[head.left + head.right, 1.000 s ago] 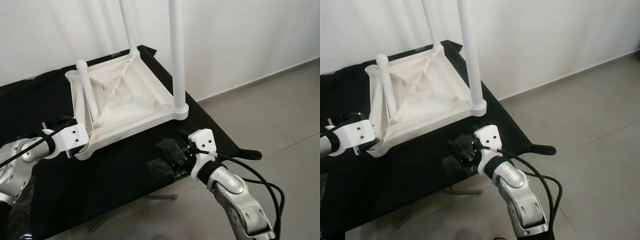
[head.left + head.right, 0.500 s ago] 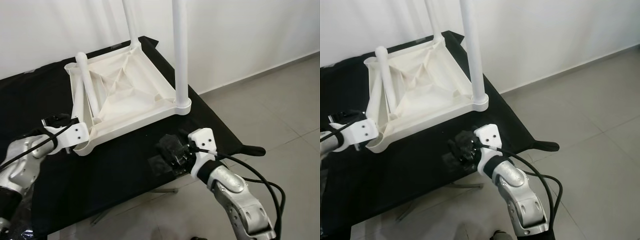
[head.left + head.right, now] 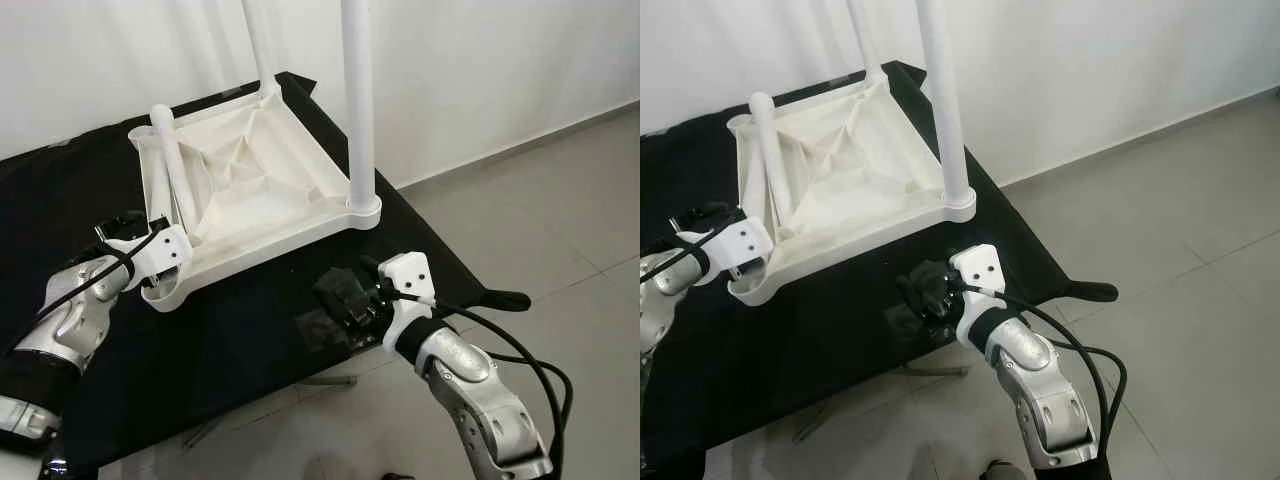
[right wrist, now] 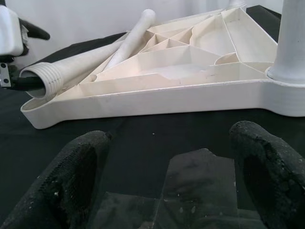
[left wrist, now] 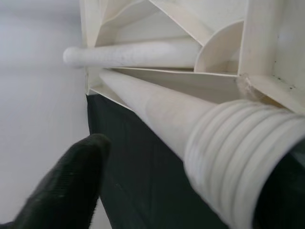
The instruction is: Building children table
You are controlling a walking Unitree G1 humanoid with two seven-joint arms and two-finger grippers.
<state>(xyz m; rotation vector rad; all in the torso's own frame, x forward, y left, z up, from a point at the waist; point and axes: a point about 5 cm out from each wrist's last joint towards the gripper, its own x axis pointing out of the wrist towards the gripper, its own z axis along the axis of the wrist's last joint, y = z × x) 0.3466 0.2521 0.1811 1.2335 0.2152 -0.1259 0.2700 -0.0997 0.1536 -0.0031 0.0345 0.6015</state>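
Note:
A white children's table top point(image 3: 265, 195) lies upside down on a black-covered table point(image 3: 230, 330). Two legs stand screwed in: one at the near right corner point(image 3: 358, 100), one at the far corner point(image 3: 258, 40). Two loose legs lie inside along the left side point(image 3: 175, 175). One of them shows its threaded end point(image 5: 238, 162) at the near left corner socket. My left gripper point(image 3: 135, 228) is open with one finger inside that threaded end; the other point(image 5: 66, 186) stands off from the leg. Over the black cloth by the front edge, my right gripper point(image 4: 176, 181) hovers open with nothing between its fingers.
A shiny tape patch point(image 3: 325, 325) lies on the cloth under the right gripper. A black handle-like part point(image 3: 500, 298) sticks out past the table's right corner. Grey tiled floor point(image 3: 560, 200) lies to the right, a white wall point(image 3: 470, 70) behind.
My left wrist has moved in against the near left corner of the table top. The right gripper has hardly moved. The view has shifted slightly.

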